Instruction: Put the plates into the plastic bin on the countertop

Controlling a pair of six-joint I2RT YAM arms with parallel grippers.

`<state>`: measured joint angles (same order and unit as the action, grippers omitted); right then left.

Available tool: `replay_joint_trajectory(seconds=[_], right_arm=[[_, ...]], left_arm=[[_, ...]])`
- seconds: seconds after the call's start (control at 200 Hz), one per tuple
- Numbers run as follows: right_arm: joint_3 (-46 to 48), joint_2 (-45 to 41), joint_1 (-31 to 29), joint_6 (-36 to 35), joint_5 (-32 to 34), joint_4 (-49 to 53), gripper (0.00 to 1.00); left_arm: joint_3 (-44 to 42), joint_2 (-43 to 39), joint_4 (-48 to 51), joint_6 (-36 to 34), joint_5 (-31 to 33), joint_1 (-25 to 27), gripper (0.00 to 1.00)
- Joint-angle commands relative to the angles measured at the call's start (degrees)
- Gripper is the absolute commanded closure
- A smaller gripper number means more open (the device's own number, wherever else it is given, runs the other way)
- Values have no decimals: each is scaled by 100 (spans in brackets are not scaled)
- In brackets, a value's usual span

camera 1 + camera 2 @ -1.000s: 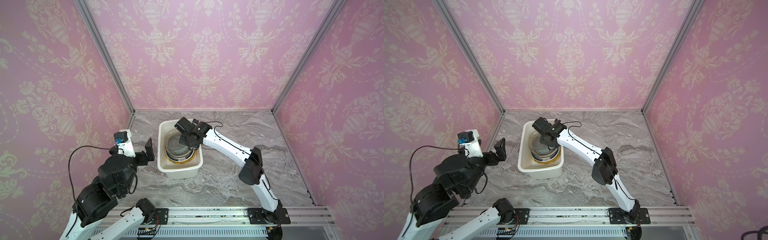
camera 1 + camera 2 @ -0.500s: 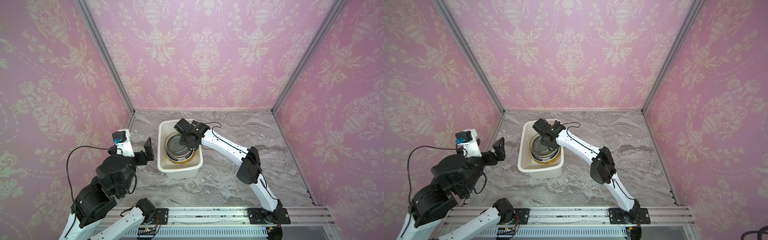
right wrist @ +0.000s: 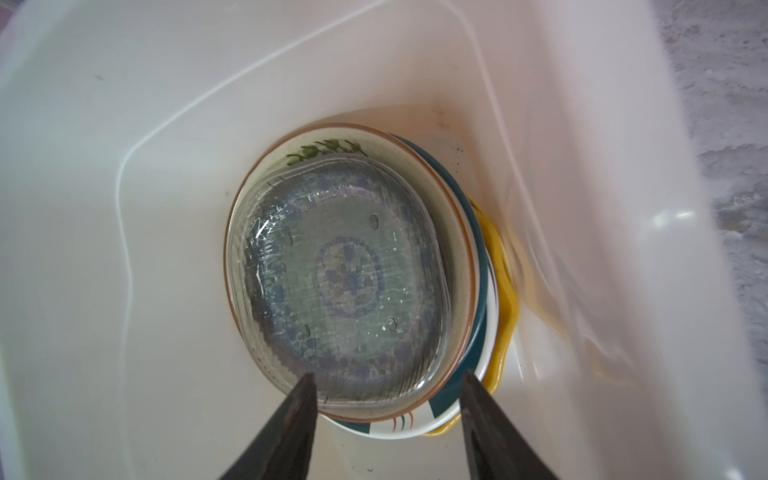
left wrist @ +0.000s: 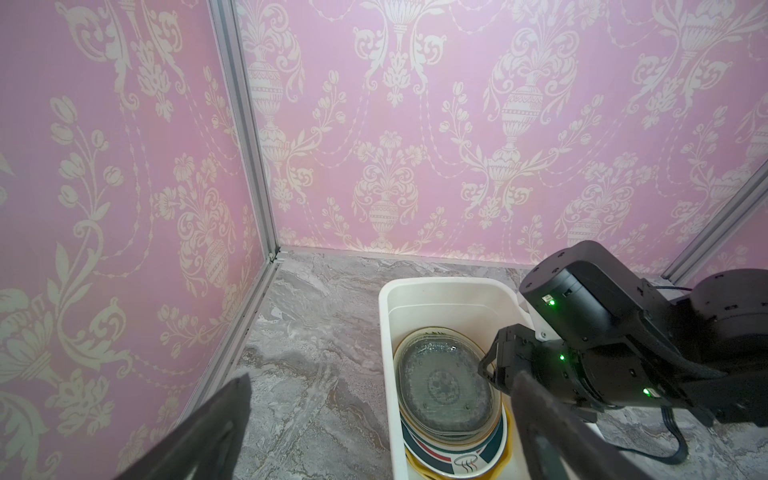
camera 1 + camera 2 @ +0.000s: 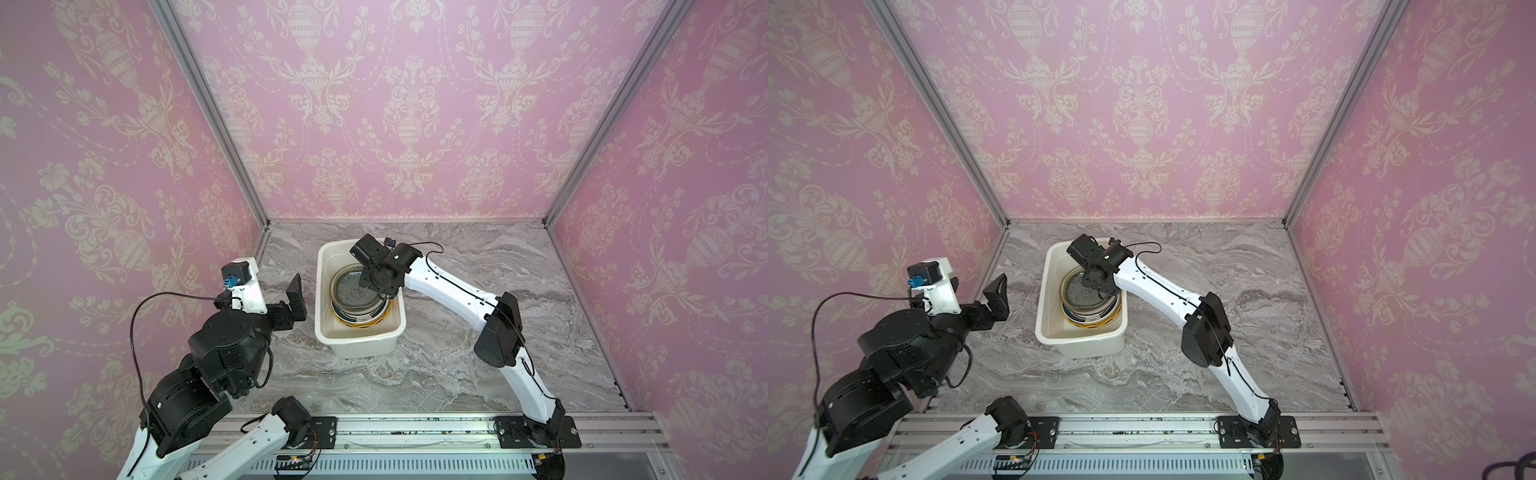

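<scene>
Having sprung apart from shut, right hand (image 3: 387, 374): empty, poised over glass plate (image 3: 336, 282), released atop plates (image 5: 363, 322) stacked in plastic bin (image 5: 360, 349). Left hand (image 5: 296, 296): spread wide, idle beside bin above counter (image 5: 457, 365). No plates seen outside bin; likely last drop.

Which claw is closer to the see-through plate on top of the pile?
Right. The right gripper hangs open inside the plastic bin, just over the glass plate; the left gripper hovers open outside the bin.

White arm links (image 5: 449, 287), black joints (image 5: 498, 334), small green lights (image 4: 551, 302).
</scene>
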<state>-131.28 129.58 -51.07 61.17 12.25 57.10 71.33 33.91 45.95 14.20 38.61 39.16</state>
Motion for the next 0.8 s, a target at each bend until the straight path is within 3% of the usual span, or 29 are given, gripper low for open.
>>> replay_joint_trajectory(seconds=[0.0, 0.255, 0.475, 0.655, 0.796], right_arm=[[104, -751, -20, -667, 43, -496, 42], [1730, -2752, -105, -2588, 491, -2414, 39], [3898, -4908, 477, -3783, 1103, -3187, 38], [5785, -6498, 1922, -4116, 977, -3196, 38], [7468, -7480, 3127, -4652, 659, -3600, 33]], left_arm=[[127, 80, 89, -31, 184, -37, 1], [-174, 232, -103, -29, 146, -34, 1], [-644, 778, -716, -507, 219, -201, 1], [-1178, 1146, -1123, -25, -823, -1470, 1], [-2032, 1424, -1756, 473, -1484, -2912, 1]])
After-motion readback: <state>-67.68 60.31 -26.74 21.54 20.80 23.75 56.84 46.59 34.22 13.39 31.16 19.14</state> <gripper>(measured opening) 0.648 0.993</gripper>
